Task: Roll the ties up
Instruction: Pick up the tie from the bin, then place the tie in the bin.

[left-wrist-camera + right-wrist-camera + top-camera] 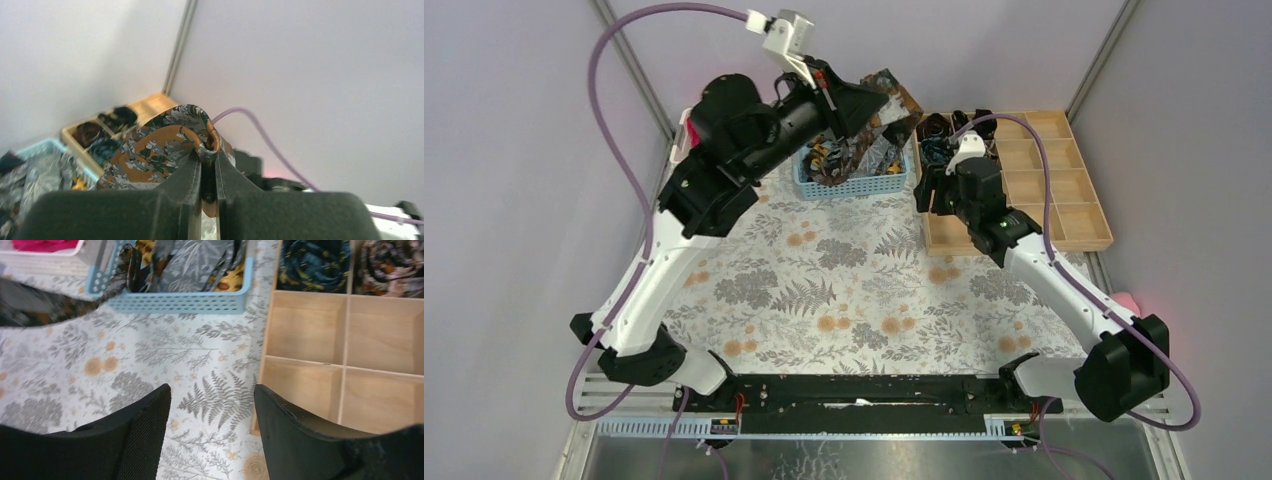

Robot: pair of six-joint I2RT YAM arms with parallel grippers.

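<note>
Pale grey walls close in a table covered with a flowered cloth (pixel 844 290), and the work happens at its far side. The left gripper (pixel 209 165) is lifted high there. Its jaws are pressed together on a fold of the orange-and-grey tie (pixel 160 145). Only a small loop of fabric sits between the fingers. The rest bulges out to the side and hangs down toward the blue basket (pixel 859 187). In the basket lie the loose ties (pixel 200 265), heaped across one another. To the right of the basket stands the wooden box (pixel 1024 245) with its compartments, and the rolled ties (pixel 312 262) fill a few of the far ones. The right gripper (pixel 212 405) is held well up with its jaws apart and nothing between them, over the left wall of the box where it meets the cloth.

The main risk is the grip itself. The fabric looks smooth and is pinched on a narrow fold, so a quick pull can let it slide out. A second risk is that the hanging part may lie among the heap. If so, lifting can drag a neighbouring tie over the rim. I cannot tell from these views whether the lower end is free. Also, the open right gripper is well above the box wall, so only a much lower reach toward the tie can knock the box and disturb the coils.
</note>
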